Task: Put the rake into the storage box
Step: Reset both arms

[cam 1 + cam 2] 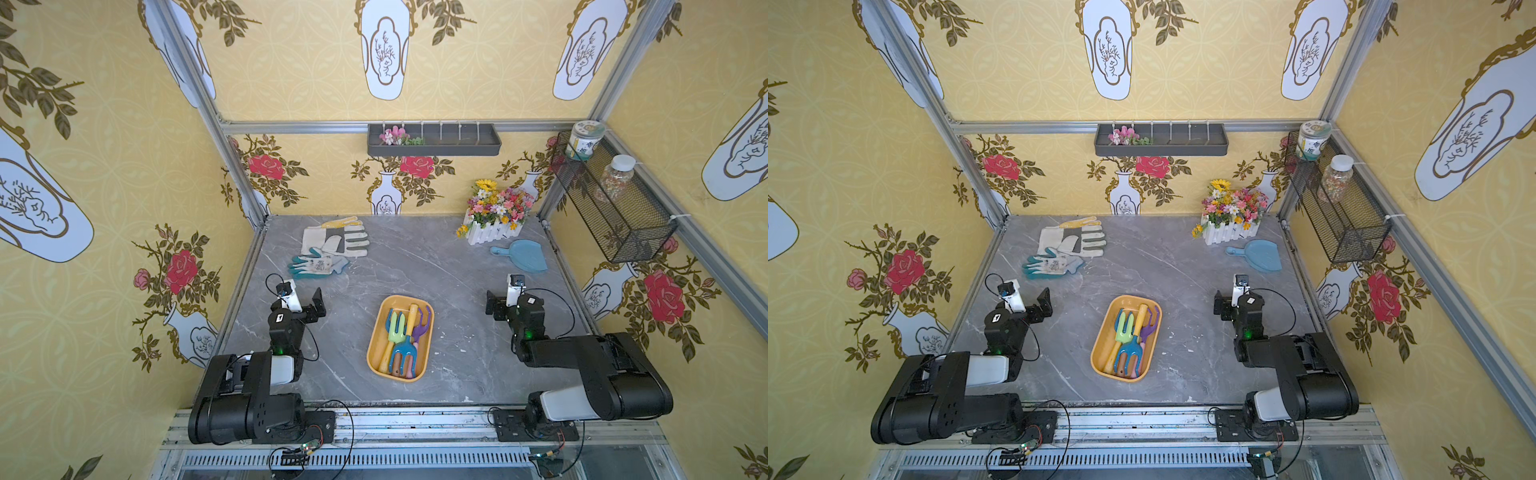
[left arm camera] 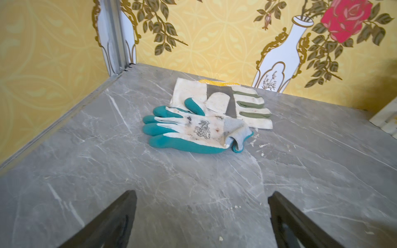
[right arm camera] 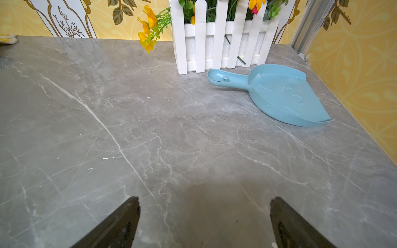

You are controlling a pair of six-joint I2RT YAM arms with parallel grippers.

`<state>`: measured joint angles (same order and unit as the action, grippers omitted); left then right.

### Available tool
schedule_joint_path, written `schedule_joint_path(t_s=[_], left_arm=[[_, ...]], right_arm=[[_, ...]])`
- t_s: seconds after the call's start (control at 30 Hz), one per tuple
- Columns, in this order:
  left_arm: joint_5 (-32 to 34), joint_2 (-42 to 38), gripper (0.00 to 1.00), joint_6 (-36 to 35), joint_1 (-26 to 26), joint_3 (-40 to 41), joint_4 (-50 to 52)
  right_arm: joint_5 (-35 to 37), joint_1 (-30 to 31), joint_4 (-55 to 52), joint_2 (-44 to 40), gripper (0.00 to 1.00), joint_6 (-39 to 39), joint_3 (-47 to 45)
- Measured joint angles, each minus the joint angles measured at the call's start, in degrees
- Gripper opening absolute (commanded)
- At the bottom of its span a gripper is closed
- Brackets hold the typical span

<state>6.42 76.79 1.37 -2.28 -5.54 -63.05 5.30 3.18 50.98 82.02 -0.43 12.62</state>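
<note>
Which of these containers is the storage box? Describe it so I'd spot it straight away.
Start at the grey marble table. Near the middle of its front half lies the storage box, a shallow yellow-orange tray with rounded corners, full of colourful hand tools. The dark grey trough and the black wire basket hang up on the walls; unlike them, it lies flat on the tabletop.

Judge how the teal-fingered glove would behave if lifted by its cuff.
The teal glove lies crumpled at its knit cuff, so it would probably droop limply. It looks thin, likely light. Its thumb overlaps the white glove, so pushing might drag that along.
</note>
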Motion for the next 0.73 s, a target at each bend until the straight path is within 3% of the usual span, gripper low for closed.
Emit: schedule_joint_path(t_s=[0.43, 0.73], left_arm=[[4.9, 0.1, 1.0, 0.2, 0.9, 0.2, -2.5], [5.4, 0.3, 1.0, 0.2, 1.0, 0.2, -2.6]], right_arm=[[-1.0, -0.7, -0.1, 0.2, 0.97, 0.0, 0.6], [-7.1, -4.5, -1.7, 0.8, 0.97, 0.7, 2.1]])
